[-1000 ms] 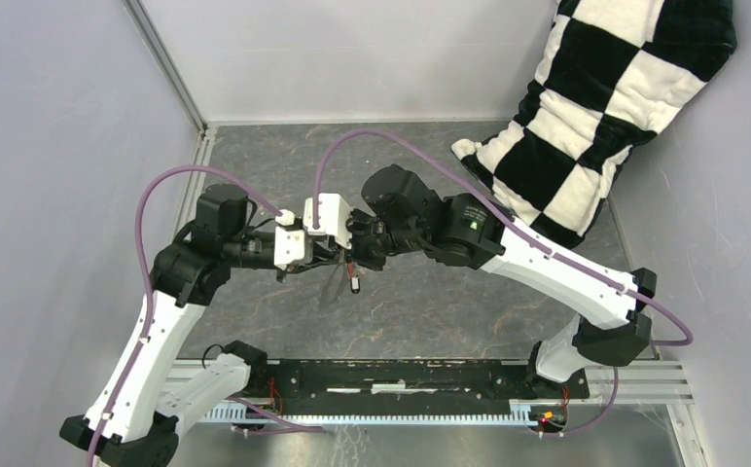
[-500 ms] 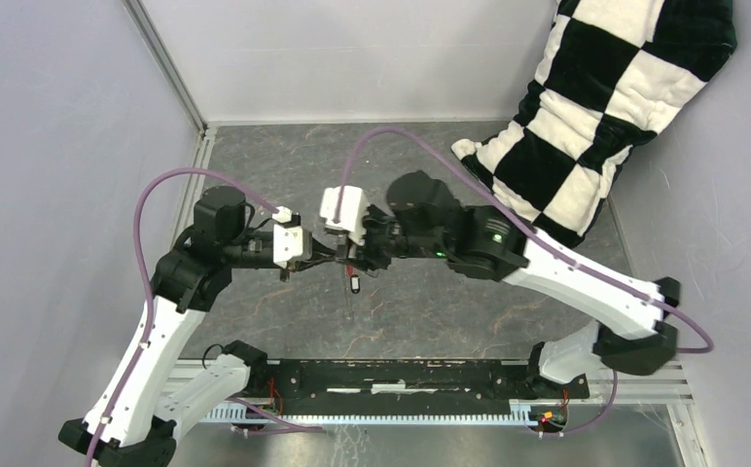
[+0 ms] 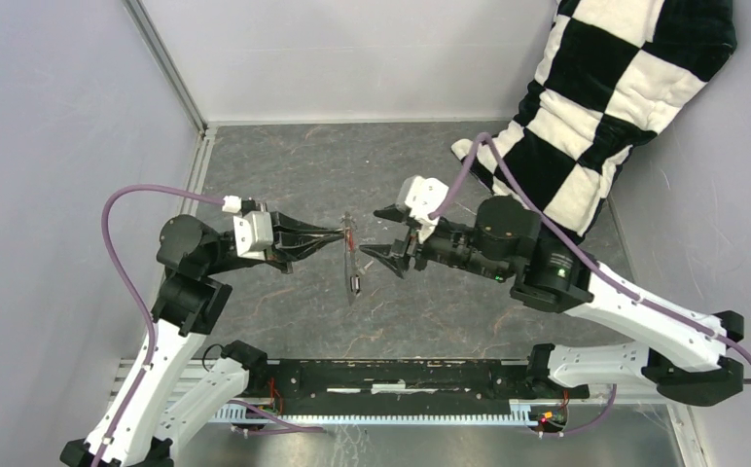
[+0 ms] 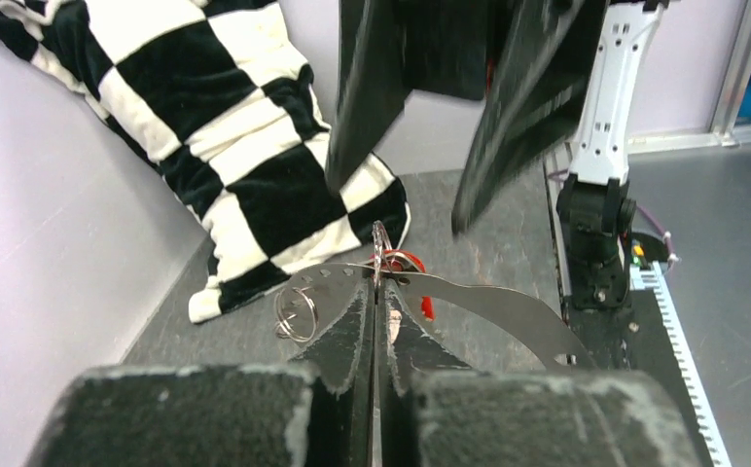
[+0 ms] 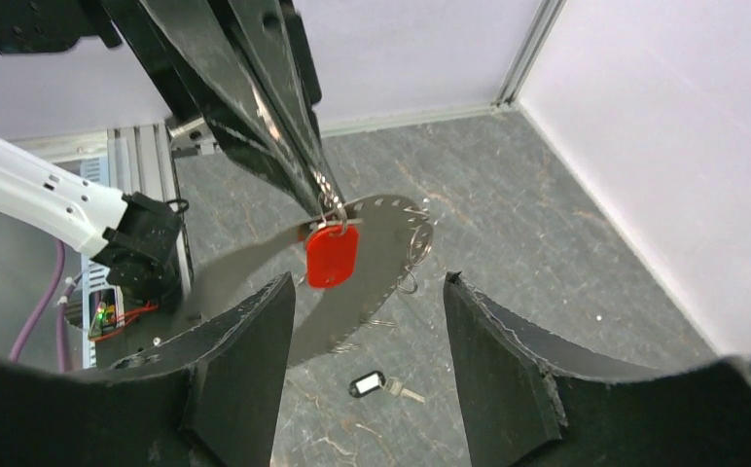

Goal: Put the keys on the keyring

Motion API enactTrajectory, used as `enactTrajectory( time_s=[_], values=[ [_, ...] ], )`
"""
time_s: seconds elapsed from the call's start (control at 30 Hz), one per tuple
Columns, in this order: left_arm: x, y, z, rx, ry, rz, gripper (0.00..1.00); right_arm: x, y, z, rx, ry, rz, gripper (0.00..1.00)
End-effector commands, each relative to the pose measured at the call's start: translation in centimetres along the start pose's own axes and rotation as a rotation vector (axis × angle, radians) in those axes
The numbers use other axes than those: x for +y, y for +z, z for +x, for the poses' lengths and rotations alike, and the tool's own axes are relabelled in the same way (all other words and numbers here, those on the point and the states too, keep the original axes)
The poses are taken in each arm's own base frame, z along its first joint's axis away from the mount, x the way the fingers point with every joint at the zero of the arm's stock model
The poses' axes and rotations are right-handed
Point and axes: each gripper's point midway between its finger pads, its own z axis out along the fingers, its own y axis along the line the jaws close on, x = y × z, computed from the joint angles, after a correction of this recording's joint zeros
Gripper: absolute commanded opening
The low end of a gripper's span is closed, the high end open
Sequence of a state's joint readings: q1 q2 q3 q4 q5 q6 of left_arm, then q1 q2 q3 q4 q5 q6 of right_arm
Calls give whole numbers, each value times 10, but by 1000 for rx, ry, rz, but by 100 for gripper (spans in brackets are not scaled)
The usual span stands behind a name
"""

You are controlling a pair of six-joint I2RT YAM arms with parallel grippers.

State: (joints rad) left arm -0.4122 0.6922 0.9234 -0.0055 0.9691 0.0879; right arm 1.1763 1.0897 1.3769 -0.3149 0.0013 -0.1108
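My left gripper (image 3: 339, 234) is shut on the rim of the keyring (image 5: 381, 243), a thin grey metal plate with small wire rings (image 4: 297, 313) along one side, held up above the floor. A red key (image 5: 332, 256) hangs from the keyring right at the left fingertips (image 5: 319, 191). The black key with a pale label (image 5: 367, 383) lies flat on the dark floor below; the top view shows this black key (image 3: 356, 285) just under the keyring (image 3: 349, 263). My right gripper (image 5: 367, 282) stands open and empty, facing the keyring from a short distance.
A black-and-white checked pillow (image 3: 605, 97) leans in the back right corner. Grey walls close in the dark marbled floor (image 3: 284, 165) on three sides. The metal rail (image 3: 401, 375) with both arm bases runs along the near edge.
The right gripper opened, let go at the keyring and drew back to the right. The left gripper kept the keyring and rose. The black key has not moved.
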Motion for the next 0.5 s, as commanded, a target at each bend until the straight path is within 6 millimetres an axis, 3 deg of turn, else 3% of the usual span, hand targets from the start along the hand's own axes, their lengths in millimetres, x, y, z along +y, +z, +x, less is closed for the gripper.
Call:
enactTrajectory(
  time_s=[0.0,0.33,0.47],
  values=[
    [5,4,-32,-101,4,-16,2,1,17,4,-25,27,6,64],
    [6,2,-31,-100,15,-33,2,13,34,-4,-74,47,-56,64],
    [3,2,-30,-95,13,-24,2,13,38,-5,-80,47,-59,56]
  ],
)
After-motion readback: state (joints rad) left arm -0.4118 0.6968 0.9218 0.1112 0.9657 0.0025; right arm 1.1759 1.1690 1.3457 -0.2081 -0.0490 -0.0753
